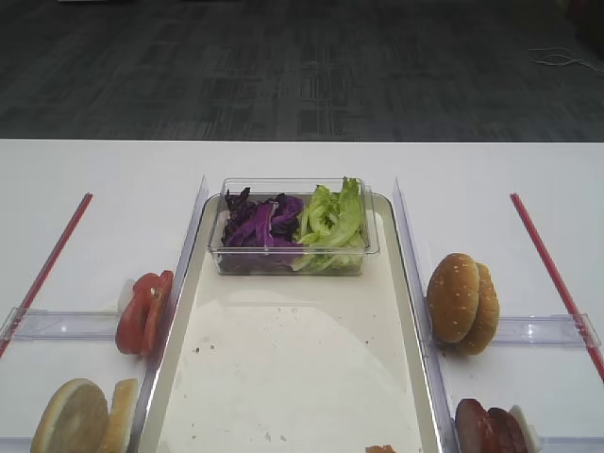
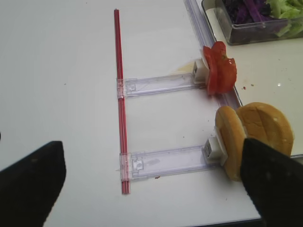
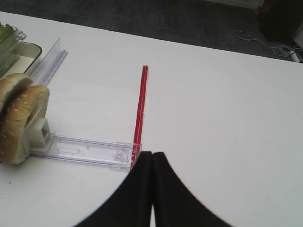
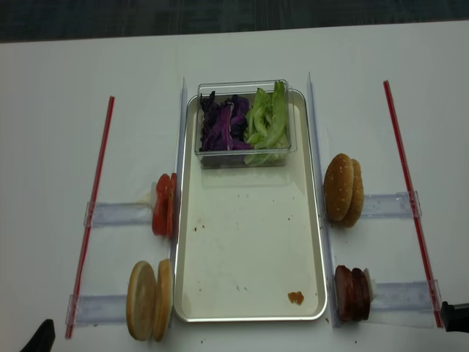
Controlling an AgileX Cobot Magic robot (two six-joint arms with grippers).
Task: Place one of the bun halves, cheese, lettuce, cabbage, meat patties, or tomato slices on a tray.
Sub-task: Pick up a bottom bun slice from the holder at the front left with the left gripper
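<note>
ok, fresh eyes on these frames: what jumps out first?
The big tray in the middle, mostly bare, with a clear box at its far end holding purple cabbage beside green lettuce. Standing on edge along its sides: tomato slices and bun halves on the left, sesame buns and meat patties on the right.

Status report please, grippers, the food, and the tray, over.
Left gripper open, empty; right gripper partly open, empty. Bun halves, tomato slices, meat patties racked beside tray. Nothing blocking.
</note>
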